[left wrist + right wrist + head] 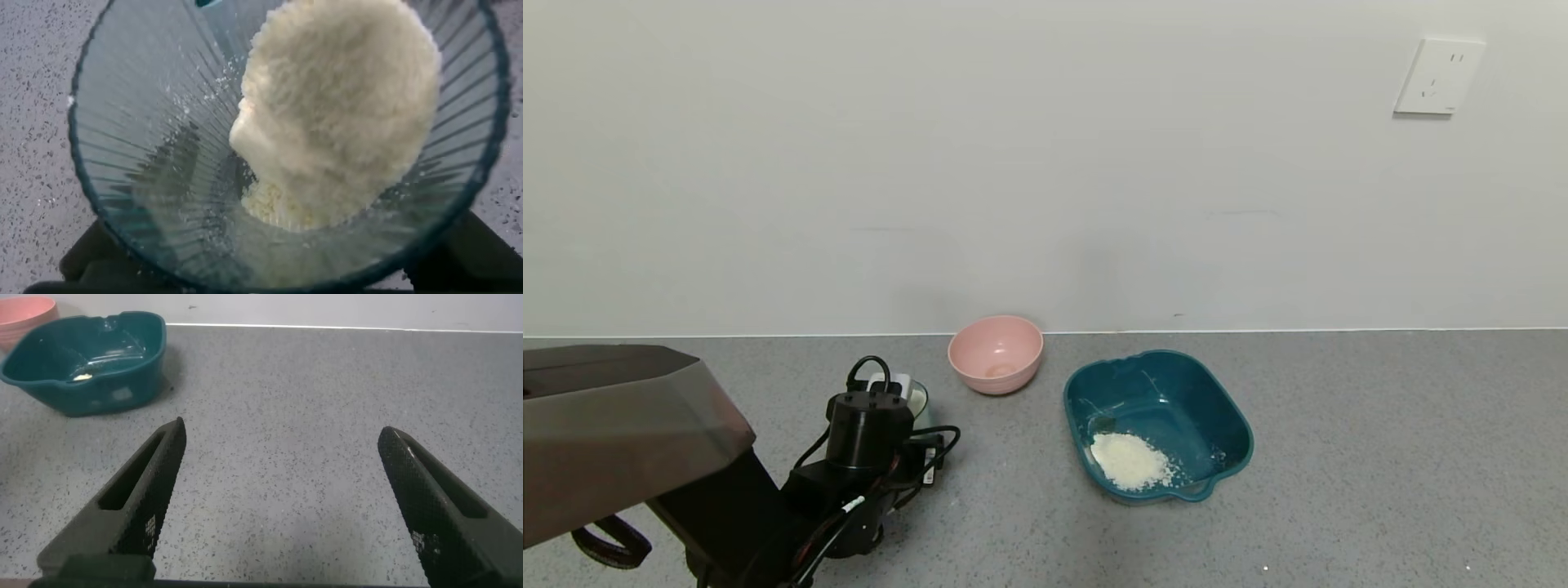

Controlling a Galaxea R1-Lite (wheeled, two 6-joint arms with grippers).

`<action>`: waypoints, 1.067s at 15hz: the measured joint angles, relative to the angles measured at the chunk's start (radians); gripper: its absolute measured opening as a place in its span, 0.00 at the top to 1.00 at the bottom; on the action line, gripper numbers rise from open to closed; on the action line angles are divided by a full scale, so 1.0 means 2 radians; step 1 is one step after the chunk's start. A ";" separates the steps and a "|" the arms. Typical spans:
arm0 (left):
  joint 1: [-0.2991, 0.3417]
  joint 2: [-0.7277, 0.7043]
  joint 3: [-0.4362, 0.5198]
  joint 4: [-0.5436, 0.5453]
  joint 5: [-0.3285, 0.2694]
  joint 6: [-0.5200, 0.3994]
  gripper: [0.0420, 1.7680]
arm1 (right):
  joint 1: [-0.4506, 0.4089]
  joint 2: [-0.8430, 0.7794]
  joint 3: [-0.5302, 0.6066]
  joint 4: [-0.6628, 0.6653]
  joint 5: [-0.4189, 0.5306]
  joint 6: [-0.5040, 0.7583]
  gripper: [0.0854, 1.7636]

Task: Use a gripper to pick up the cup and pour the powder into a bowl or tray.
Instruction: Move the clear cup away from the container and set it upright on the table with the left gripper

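My left gripper (900,395) is at the left of the grey counter, open at the pale blue-green ribbed cup (920,402), which shows only partly behind the black wrist block. In the left wrist view the cup (147,163) fills the picture, with a clump of white powder (343,106) inside it. The dark teal tray (1217,408) stands to the right of the cup, apart from it, with a heap of white powder (1131,461) in its near corner. My right gripper (282,433) is open and empty over bare counter, out of the head view.
A round pink bowl (996,353) stands by the wall, between the cup and the tray. The white wall runs close behind the counter. In the right wrist view the tray (90,367) and the pink bowl (24,310) show farther off.
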 joint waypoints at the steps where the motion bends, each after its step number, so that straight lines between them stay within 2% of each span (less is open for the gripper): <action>1: 0.000 0.000 0.000 0.000 0.000 0.000 0.14 | 0.000 0.000 0.000 0.000 0.000 0.000 0.03; 9: -0.002 -0.015 0.016 0.001 0.002 0.001 0.07 | 0.000 0.000 0.000 0.000 0.000 0.000 0.03; 16: -0.003 -0.100 0.060 0.008 0.021 0.011 0.05 | 0.000 0.000 0.000 0.000 0.000 0.000 0.03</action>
